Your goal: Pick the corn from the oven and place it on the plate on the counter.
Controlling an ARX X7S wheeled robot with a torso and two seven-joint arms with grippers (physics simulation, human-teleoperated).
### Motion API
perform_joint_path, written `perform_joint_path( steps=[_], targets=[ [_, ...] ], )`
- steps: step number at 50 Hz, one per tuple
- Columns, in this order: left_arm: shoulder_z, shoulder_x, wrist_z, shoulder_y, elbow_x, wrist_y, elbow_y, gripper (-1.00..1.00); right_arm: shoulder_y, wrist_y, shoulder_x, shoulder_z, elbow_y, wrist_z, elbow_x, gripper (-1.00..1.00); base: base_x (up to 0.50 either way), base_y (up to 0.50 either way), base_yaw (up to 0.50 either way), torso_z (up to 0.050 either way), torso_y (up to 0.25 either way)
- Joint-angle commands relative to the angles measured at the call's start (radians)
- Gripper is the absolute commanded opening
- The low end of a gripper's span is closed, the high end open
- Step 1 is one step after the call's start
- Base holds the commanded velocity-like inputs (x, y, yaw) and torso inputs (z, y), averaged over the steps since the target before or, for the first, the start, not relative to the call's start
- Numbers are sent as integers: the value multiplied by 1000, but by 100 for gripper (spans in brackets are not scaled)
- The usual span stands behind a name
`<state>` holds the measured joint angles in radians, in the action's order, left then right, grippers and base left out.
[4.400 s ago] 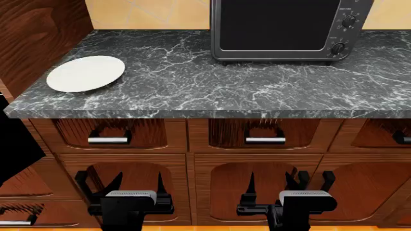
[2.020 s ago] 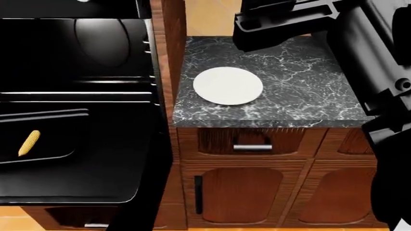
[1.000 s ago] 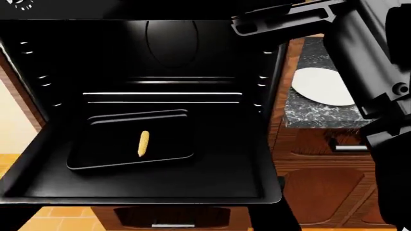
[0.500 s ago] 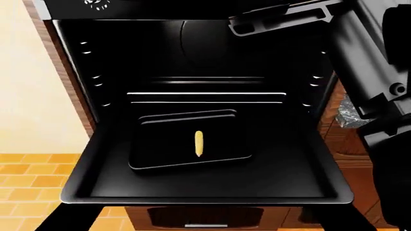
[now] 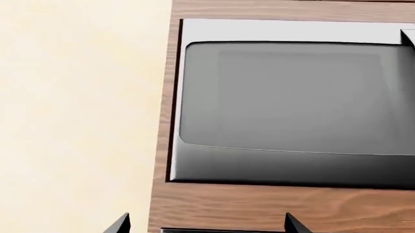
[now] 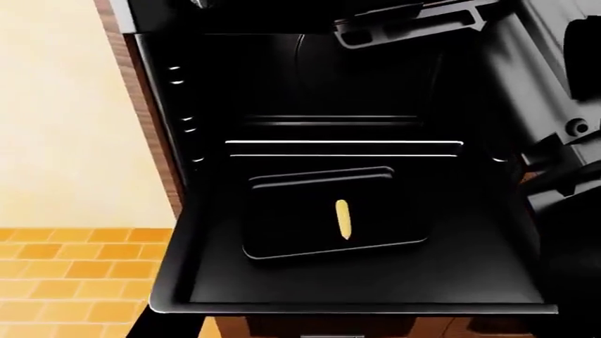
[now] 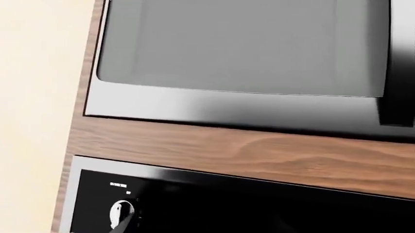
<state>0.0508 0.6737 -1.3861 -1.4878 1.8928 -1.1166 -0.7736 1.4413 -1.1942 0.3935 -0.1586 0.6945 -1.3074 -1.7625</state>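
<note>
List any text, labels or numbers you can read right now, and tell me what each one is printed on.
No text is readable in any view.
Oven control panel: a tiny white marking above the knob, too small and blurred to read.
Grey appliance built into the wood above the oven: no visible text.
Corn, baking tray, oven door: no markings.

The oven is glossy black all through, its dropped door catching a soft sheen along the rim. Thin wire racks gleam like bright polished metal. The baking tray looks smooth, dark and slightly shiny at its edges. The corn is matt yellow. Warm, grained wood panelling frames a built-in appliance with a smooth grey door and a pale metallic surround. The floor tiles look orange and matt.
</note>
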Motion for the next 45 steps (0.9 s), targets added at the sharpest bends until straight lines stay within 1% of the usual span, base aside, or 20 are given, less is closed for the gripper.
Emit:
perform_joint_path(
  steps=[1,8,16,18,30,45],
  targets=[
    [-2,-3,13,19,-13,8,-8,100,-15,11,-1,-4,-9,14,23,100,462,-280,0,0,0],
    [8,5,16,35,-15,16,-16,100,-8,5,3,-16,3,21,34,100,467,-267,0,0,0],
    [14,3,30,30,-25,25,-23,100,-8,16,1,-19,13,29,31,100,0,0,0,0,0],
    [-7,6,34,12,-31,6,-35,100,-8,19,-1,-22,13,27,28,100,0,0,0,0,0],
    [-20,12,31,16,-32,9,-42,100,-10,27,5,-27,18,33,34,100,0,0,0,3,-250],
    [-18,18,25,29,-29,30,-50,100,-54,43,8,-25,31,59,66,100,0,0,0,3,-250]
  ],
)
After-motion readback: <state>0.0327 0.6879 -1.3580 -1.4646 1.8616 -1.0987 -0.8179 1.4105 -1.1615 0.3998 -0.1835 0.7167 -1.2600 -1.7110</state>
